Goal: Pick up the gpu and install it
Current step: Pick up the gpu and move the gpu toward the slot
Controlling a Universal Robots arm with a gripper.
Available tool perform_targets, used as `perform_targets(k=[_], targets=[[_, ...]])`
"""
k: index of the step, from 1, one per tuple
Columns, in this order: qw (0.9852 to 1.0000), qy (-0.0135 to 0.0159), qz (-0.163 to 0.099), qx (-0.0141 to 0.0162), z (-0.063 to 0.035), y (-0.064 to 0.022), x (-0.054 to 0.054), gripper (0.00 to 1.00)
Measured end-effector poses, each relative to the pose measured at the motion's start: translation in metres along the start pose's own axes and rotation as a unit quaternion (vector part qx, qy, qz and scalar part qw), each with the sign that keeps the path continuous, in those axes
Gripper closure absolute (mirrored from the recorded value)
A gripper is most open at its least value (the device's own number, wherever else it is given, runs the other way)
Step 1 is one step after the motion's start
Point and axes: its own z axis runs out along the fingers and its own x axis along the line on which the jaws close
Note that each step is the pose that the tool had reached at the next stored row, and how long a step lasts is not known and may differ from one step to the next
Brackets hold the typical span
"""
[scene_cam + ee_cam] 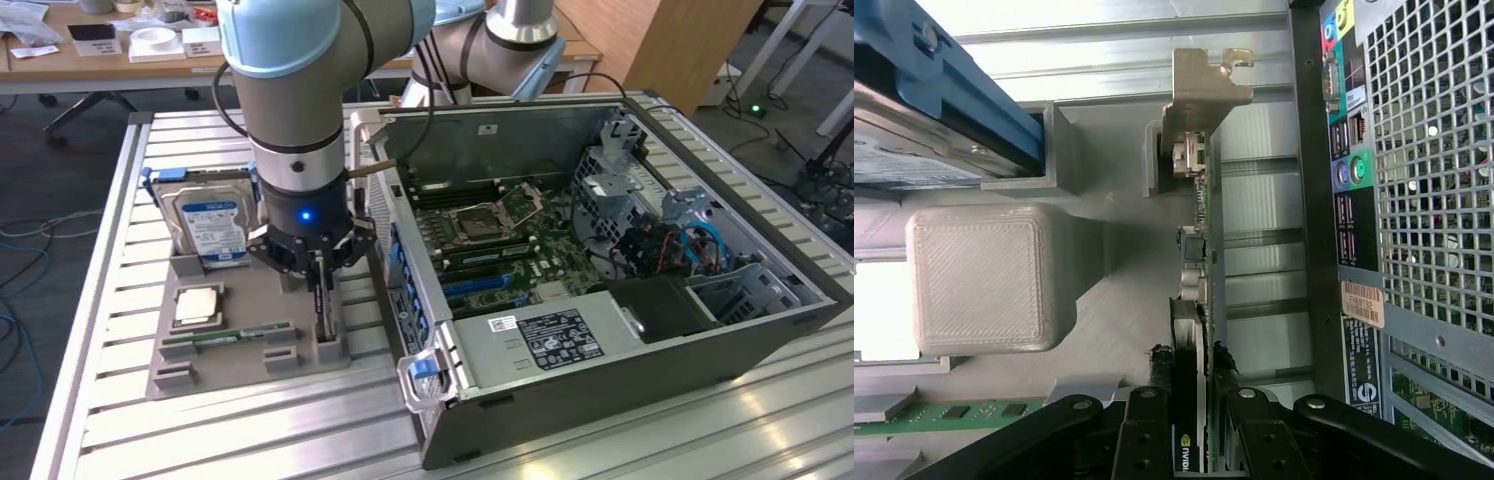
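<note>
gpu standing on edge in grey holder, long axis along computer case, gripper clamped on it, slatted metal table, office desk behind

- On the gpu, edge-on, I see a small green-and-white logo. Its sideways letters look like NVIDIA.
- On the computer case, at the rear ports, there is a tan barcode sticker. I cannot read its print.
- Just beside that sits a black sticker with white marks I cannot make out.
- Left of centre in the exterior view, the hard drive has a blue-and-white label, its text too small for me.
- Near the middle of the exterior view, the black label on the power supply carries white print I cannot read.
</note>
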Motion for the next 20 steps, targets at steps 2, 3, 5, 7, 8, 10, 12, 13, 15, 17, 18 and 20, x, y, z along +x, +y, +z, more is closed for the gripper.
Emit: perform_targets(k=[2,3,5,7,8,10,12,13,15,17,18,20], targets=[[1.0000,0.0003,-0.008,-0.0002,0.0001,-0.0001,0.0000,0.74],[1.0000,0.0003,-0.008,-0.0002,0.0002,-0.0001,-0.0001,0.74],[1.0000,0.0003,-0.008,-0.0003,0.0003,0.0000,-0.0001,0.74],[1.0000,0.0003,-0.008,-0.0003,0.0003,0.0000,-0.0001,0.74],[0.9999,0.0003,-0.010,-0.0004,0.0003,0.0000,-0.0001,0.74],[0.9999,0.0005,-0.015,-0.0004,0.0003,0.0000,-0.0001,0.74],[0.9999,0.0005,-0.015,-0.0005,0.0003,0.0000,-0.0001,0.74],[0.9999,0.0005,-0.015,-0.0005,0.0004,0.0000,-0.0001,0.74],[0.9999,0.0006,-0.015,-0.0005,0.0003,0.0000,-0.0001,0.74],[0.9999,0.0004,-0.015,-0.0006,0.0002,0.0000,-0.0001,0.74],[0.9999,0.0003,-0.015,-0.0008,-0.0001,0.0001,-0.0002,0.74],[0.9999,0.0004,-0.015,-0.0006,-0.0021,0.0001,-0.0002,0.74]])
